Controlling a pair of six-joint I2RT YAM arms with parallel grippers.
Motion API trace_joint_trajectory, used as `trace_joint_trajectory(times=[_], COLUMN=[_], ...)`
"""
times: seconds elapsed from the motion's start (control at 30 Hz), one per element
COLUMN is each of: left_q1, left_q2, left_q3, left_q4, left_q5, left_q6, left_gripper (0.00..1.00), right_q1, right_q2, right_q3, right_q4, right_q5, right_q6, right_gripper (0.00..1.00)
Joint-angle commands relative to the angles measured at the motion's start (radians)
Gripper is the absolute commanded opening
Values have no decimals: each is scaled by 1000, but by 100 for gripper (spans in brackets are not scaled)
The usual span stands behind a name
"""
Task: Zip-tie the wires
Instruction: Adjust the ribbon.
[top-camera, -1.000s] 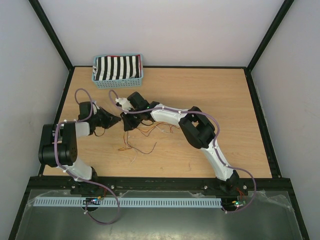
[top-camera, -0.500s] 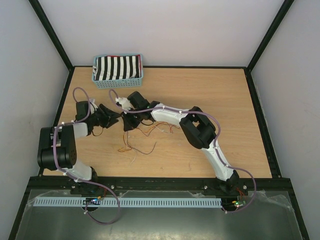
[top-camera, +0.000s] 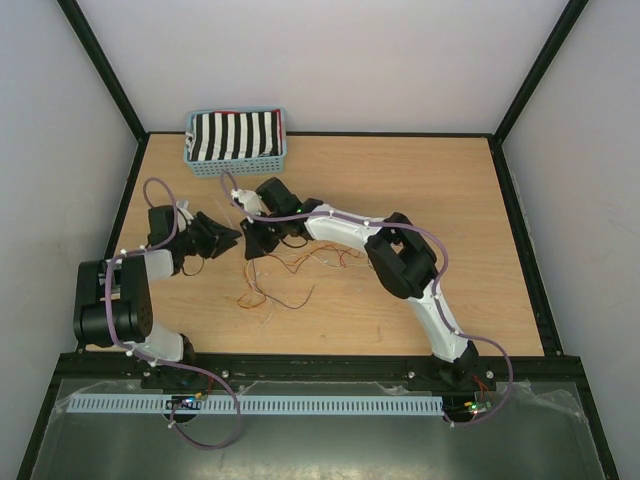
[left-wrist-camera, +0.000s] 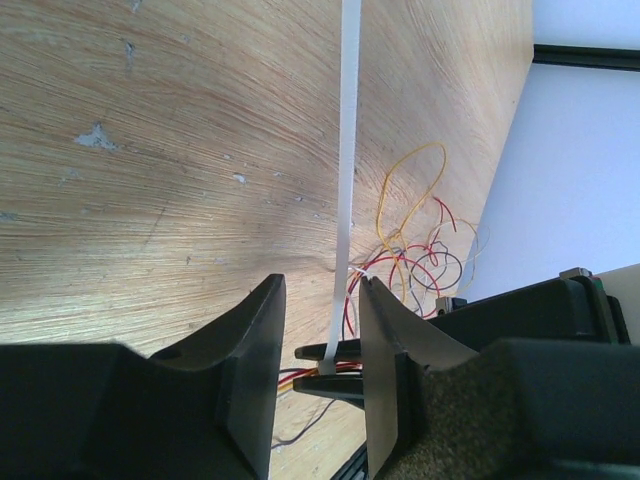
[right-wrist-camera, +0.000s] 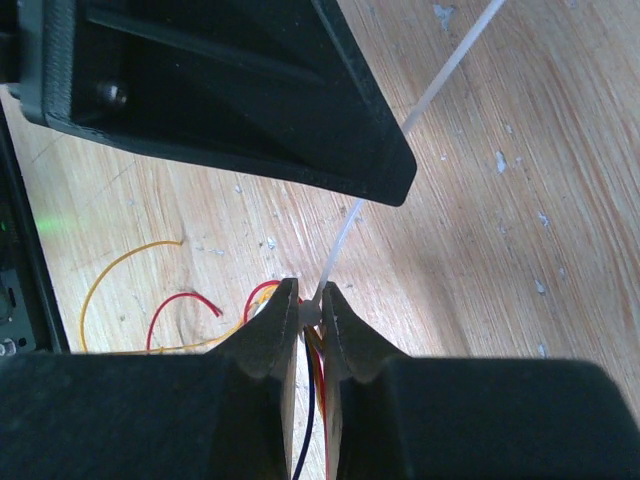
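Observation:
The wires (top-camera: 292, 272) are thin orange, red, black and pale strands that spread over the table from a gathered bunch. My right gripper (right-wrist-camera: 309, 295) is shut on that bunch, right where the head of a white zip tie (right-wrist-camera: 310, 315) wraps it. Red and orange wires (right-wrist-camera: 180, 300) loop out to its left. The tie's long strap (left-wrist-camera: 347, 150) runs up between the fingers of my left gripper (left-wrist-camera: 320, 290), which is open and clear of the strap on both sides. From above, the left gripper (top-camera: 226, 238) and the right gripper (top-camera: 251, 240) face each other tip to tip.
A blue basket (top-camera: 197, 167) holding a black-and-white striped cloth stands at the back left of the wooden table. Lilac arm cables loop along both arms. Loose wire ends (top-camera: 250, 298) trail toward the near side. Black frame rails edge the table.
My left gripper has gone from shut to open, letting go of the zip tie strap, and the left arm has shifted slightly back. The right gripper has kept its hold and moved little.

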Motion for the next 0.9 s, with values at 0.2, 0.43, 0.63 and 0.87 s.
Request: trace_joint_trajectory(times=[0.2,0.43,0.63,0.87], left_q1=[-24,-32,-32,-29], left_q2=[-29,-45,-48,-42], left_q3=[12,9,0,1], left_q4=[21,26,26,24], left_q5=[12,9,1,-18], left_q6=[-10,-15,-14,-6], left_gripper=[27,14,1,0], right_q1=[-3,-2,-2,-3], right_q2=[-70,-65,-64,-77], right_q3=[-23,-32,-40,-73], right_q4=[34,41,43,41], right_q5=[-49,-48,-34,-12], right_q6=[34,42,40,21], right_gripper=[18,19,19,19])
